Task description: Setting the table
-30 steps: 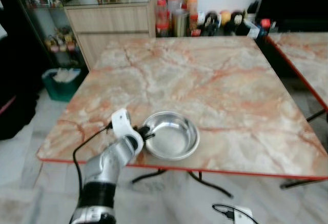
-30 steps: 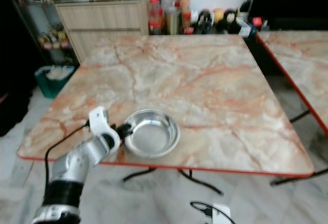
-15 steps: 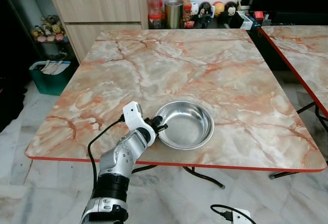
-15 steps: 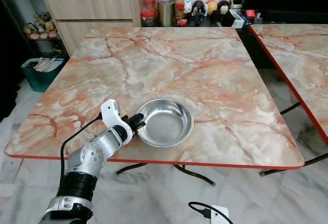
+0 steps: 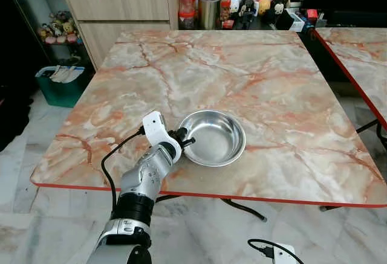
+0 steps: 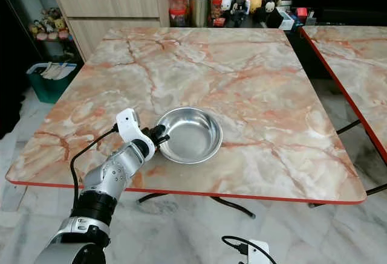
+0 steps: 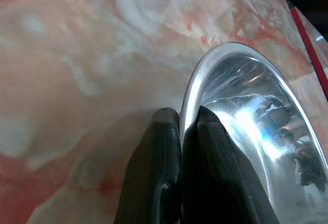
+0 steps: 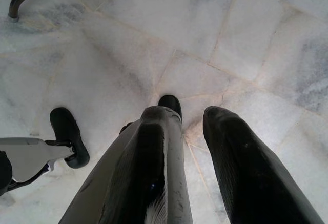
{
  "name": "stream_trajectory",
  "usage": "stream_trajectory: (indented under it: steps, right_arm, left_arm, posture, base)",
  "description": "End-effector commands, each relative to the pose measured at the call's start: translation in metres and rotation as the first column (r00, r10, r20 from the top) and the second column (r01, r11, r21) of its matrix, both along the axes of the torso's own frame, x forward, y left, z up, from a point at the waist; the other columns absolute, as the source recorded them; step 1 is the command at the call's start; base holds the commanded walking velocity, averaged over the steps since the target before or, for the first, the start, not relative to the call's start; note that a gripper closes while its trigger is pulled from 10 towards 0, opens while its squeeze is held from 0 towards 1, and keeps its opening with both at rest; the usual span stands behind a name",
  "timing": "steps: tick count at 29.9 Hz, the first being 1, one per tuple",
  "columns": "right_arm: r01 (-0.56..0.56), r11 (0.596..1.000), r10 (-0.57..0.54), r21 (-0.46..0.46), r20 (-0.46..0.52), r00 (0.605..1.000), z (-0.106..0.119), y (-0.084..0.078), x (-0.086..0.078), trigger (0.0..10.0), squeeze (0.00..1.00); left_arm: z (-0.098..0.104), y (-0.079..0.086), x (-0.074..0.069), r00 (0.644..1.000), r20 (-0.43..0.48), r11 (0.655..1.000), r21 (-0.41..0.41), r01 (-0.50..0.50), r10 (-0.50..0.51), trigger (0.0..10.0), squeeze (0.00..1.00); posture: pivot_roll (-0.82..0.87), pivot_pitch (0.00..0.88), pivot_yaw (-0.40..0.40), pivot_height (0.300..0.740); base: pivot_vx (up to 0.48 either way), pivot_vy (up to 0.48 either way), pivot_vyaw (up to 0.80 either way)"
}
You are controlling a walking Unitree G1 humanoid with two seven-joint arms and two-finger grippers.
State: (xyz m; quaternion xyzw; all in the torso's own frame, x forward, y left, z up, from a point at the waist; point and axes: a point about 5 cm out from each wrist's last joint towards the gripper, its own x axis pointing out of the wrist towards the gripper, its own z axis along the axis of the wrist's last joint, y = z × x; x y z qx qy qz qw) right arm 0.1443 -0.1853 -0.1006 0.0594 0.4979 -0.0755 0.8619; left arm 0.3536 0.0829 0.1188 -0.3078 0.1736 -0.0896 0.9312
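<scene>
A marble-patterned desk [image 5: 254, 83] with a red edge is seen, and a steel bowl [image 5: 211, 138] is set on it near the front edge. The bowl's near rim is pinched by the left pincer [image 5: 185, 142], one finger inside and one outside. The right pincer [image 8: 187, 126] is held slightly parted above the tiled floor [image 8: 266, 39].

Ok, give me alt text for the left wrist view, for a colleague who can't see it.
The left gripper pinches the rim of a shiny steel bowl, one black finger outside the wall and one inside. The bowl sits on a marble table veined in pink and orange, with the table's red edge at the far corner.
</scene>
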Motion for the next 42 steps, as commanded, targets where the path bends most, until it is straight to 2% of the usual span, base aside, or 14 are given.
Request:
stream_trajectory:
  steps: [1,18,19,20,21,22,24,29,30,42]
  right_arm:
    - [0.001,1.0,-0.001,-0.001,-0.009,1.0,-0.001,-0.001,-0.002,10.0,0.0]
    - [-0.001,1.0,0.001,-0.001,-0.008,1.0,0.0,-0.002,0.0,10.0,0.0]
    - [0.0,1.0,0.0,-0.001,-0.008,1.0,0.0,-0.001,0.0,10.0,0.0]
    - [0.0,1.0,0.0,-0.001,-0.008,1.0,0.0,-0.001,0.0,10.0,0.0]
    - [-0.001,1.0,0.001,-0.001,-0.008,1.0,0.0,-0.001,0.0,10.0,0.0]
    - [-0.001,1.0,0.001,-0.001,-0.008,1.0,0.0,-0.001,0.0,10.0,0.0]
    - [0.001,1.0,-0.001,0.0,-0.009,1.0,0.0,-0.001,0.0,10.0,0.0]
    - [0.001,1.0,-0.001,0.001,-0.009,1.0,0.0,-0.001,0.0,10.0,0.0]
    - [0.001,1.0,-0.001,0.0,-0.009,1.0,0.0,-0.001,0.0,10.0,0.0]
    - [0.001,1.0,-0.001,0.002,-0.006,1.0,0.0,-0.001,0.002,10.0,0.0]
  left_arm:
    - [0.005,-0.001,0.003,1.0,0.02,1.0,0.008,0.009,-0.009,10.0,0.0]
    - [-0.007,-0.004,-0.003,0.999,-0.02,0.998,0.03,0.046,-0.045,10.0,0.0]
    - [-0.007,-0.004,-0.003,0.999,-0.022,0.998,0.031,0.047,-0.046,10.0,0.09]
    - [-0.007,-0.004,-0.002,0.999,-0.023,0.998,0.033,0.048,-0.048,10.0,0.27]
    - [-0.007,-0.004,-0.002,0.999,-0.023,0.998,0.035,0.049,-0.049,10.0,0.27]
    - [-0.007,-0.004,-0.002,0.999,-0.023,0.998,0.036,0.05,-0.049,10.0,0.47]
    - [-0.007,-0.004,-0.002,0.998,-0.026,0.998,0.041,0.05,-0.049,10.0,0.58]
    - [-0.008,-0.003,-0.002,0.998,-0.027,0.998,0.041,0.05,-0.049,10.0,0.64]
    - [-0.008,-0.003,-0.002,0.998,-0.026,0.998,0.041,0.05,-0.049,10.0,0.99]
    - [-0.006,0.003,-0.001,0.999,-0.017,0.997,0.065,0.034,-0.033,10.0,1.0]
  posture:
    - [-0.06,0.036,0.007,0.74]
    - [-0.05,0.034,0.004,0.74]
    - [-0.06,0.032,0.007,0.74]
    - [-0.06,0.032,0.007,0.74]
    - [-0.06,0.032,0.007,0.74]
    - [-0.06,0.032,0.007,0.74]
    - [-0.06,0.033,0.007,0.74]
    - [-0.05,0.031,0.006,0.74]
    - [-0.05,0.031,0.006,0.74]
    - [-0.05,0.024,0.007,0.74]
  base:
    - [0.0,0.0,0.0]
    - [0.0,0.0,0.0]
    - [0.0,0.0,0.0]
    - [0.0,0.0,0.0]
    - [0.0,0.0,0.0]
    - [0.0,0.0,0.0]
    - [0.0,0.0,0.0]
    - [0.0,0.0,0.0]
    - [0.0,0.0,0.0]
    - [0.0,0.0,0.0]
